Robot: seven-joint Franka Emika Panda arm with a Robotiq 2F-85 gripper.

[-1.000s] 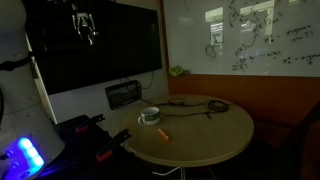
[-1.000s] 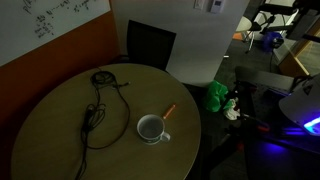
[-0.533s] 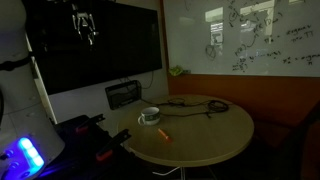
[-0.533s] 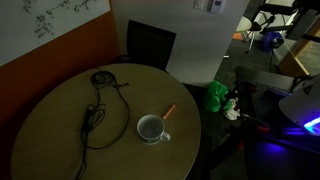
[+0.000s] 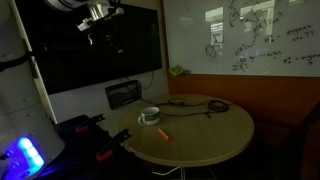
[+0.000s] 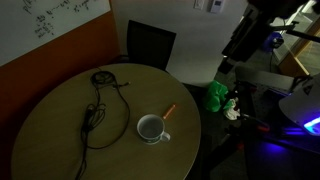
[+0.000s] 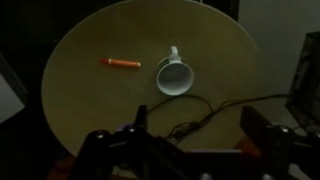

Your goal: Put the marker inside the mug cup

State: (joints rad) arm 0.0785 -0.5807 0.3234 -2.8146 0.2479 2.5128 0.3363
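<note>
Wooden round table [image 6: 60,120] bears marker [image 7: 122,64]; mug cup [image 7: 175,77]; whiteboard [image 5: 250,35] behind.

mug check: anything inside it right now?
Nothing shows inside the mug. Seen from above, the inside looks empty. The marker lies on the table beside it. The picture is dim, so something small at the very bottom could go unseen.

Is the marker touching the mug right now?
Apart. The wrist view shows bare table between the marker and the mug.
</note>
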